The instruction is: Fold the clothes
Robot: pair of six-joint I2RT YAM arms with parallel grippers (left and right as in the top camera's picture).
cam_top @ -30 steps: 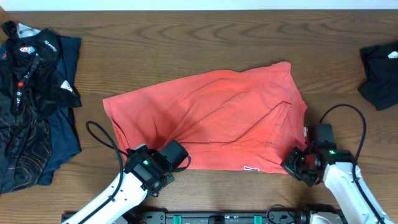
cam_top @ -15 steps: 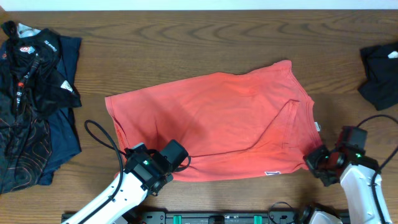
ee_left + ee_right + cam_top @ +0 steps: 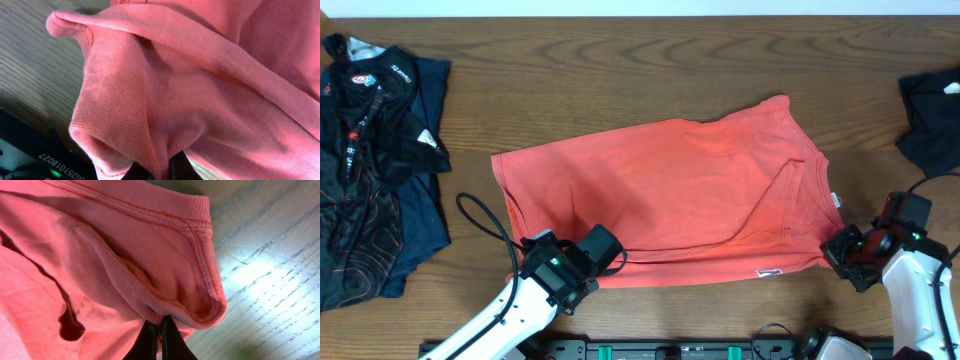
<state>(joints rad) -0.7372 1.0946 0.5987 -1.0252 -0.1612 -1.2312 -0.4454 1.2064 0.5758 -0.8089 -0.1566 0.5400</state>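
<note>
The clothes, a coral-red T-shirt (image 3: 670, 195), lie spread flat across the middle of the wooden table, and no lettering shows. A small white label (image 3: 769, 272) sits at its front edge. My left gripper (image 3: 603, 268) is at the shirt's front-left corner. In the left wrist view the left gripper (image 3: 159, 170) is shut on a bunched fold of the red cloth (image 3: 165, 90). My right gripper (image 3: 833, 252) is at the front-right corner. In the right wrist view the right gripper (image 3: 160, 330) is shut on the stitched hem (image 3: 200, 255).
A pile of dark navy and black garments (image 3: 375, 150) covers the table's left end. Another black garment (image 3: 930, 120) lies at the far right edge. The left arm's black cable (image 3: 480, 220) loops beside the shirt's left edge.
My right gripper has moved right with the shirt's corner, drawing the cloth out wider and flatter. The left gripper has stayed in place, still holding.
</note>
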